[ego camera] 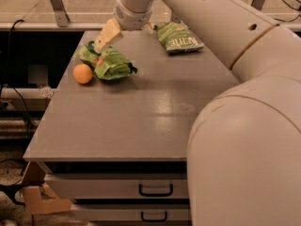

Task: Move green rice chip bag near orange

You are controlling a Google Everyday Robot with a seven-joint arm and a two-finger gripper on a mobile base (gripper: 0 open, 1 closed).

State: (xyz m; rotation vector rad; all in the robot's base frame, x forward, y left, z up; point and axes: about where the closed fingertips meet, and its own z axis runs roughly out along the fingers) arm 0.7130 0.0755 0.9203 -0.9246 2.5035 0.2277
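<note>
The green rice chip bag (110, 63) lies crumpled on the grey table (141, 121) at its far left. The orange (83, 73) sits just left of the bag, touching or almost touching it. My gripper (125, 37) hangs from the white arm just above and behind the bag. It is open and holds nothing. One cream finger (107, 34) points down at the bag's back left end; the tip of the other finger (149, 28) shows further right.
A smaller green "Kettle" bag (178, 36) lies at the table's back, right of my gripper. My big white arm (244, 126) covers the right side of the view. Drawers with handles (154, 190) sit under the table front.
</note>
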